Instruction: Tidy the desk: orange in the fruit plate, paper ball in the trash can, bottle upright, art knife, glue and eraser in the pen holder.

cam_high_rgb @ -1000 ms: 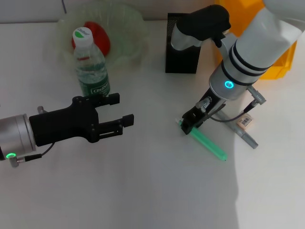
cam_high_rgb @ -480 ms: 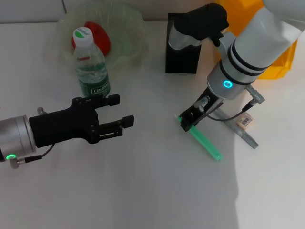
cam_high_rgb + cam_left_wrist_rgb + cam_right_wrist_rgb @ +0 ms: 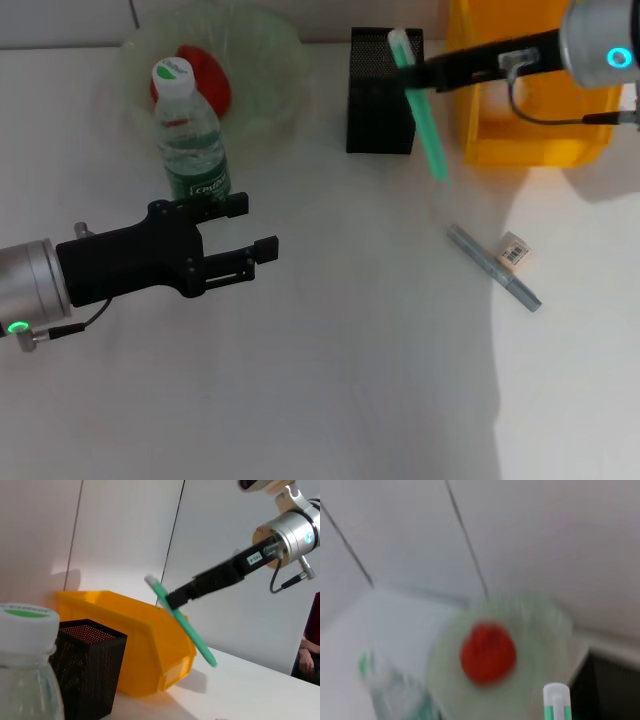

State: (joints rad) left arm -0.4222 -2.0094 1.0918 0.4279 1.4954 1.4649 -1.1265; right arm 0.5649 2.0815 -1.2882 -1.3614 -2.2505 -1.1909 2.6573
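Writing I can make out is scant: the bottle carries a dark green label with white lettering too small for me to read, and the eraser shows a white barcode sticker. I see the right gripper raised above the table, between the pen holder and the trash can, pinching a translucent green stick near its upper end. The stick's long axis runs steeply, tilted; its white-tipped top sits over the pen holder's rim, and its lower end points down toward the bare table beside the holder. The left wrist view confirms the stick hanging slantwise in the air, in front of the trash can, clear of the mesh cup. A grey pen-like tool lies flat on the table, its axis diagonal, with the eraser just beside it. The bottle stands upright in front of the fruit plate, which holds the orange. My left gripper hovers near the bottle, fingers spread and empty.
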